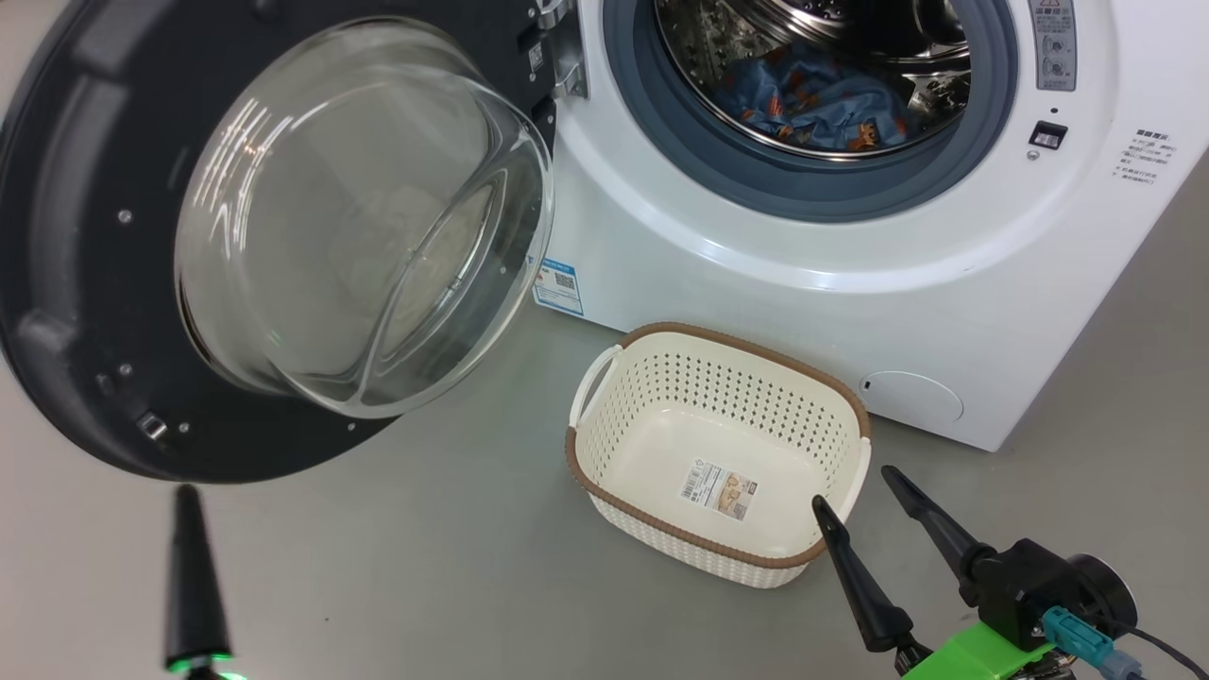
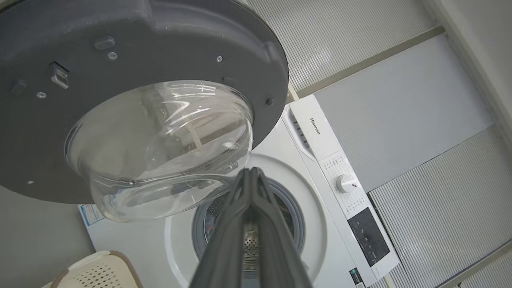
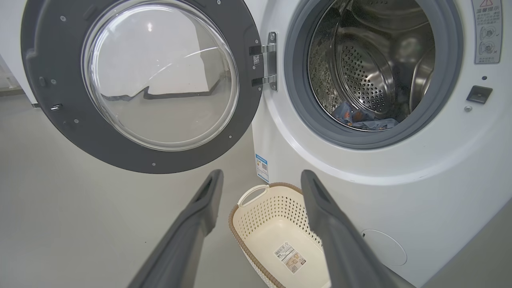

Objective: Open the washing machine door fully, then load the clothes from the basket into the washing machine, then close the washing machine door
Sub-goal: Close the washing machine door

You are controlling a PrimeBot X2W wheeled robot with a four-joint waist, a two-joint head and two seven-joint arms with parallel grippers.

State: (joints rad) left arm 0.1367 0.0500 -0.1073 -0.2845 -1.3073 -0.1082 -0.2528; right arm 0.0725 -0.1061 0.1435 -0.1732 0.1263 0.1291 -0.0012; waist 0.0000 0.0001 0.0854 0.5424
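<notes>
The big white front-loading washing machine stands beyond both claws. Its large round black-rimmed door, with a bulging clear glass bowl, is swung wide just above and ahead of the left gripper, which is clenched on nothing. The small cream-white perforated plastic basket sits directly ahead of the right gripper, which is spread and holds nothing, one tip perhaps touching the basket's near corner. The light-blue printed clothes lie in the steel drum, well beyond it.

bright light, soft shadows; glare streaks the washing machine door (wrist views curve at edges)
</notes>
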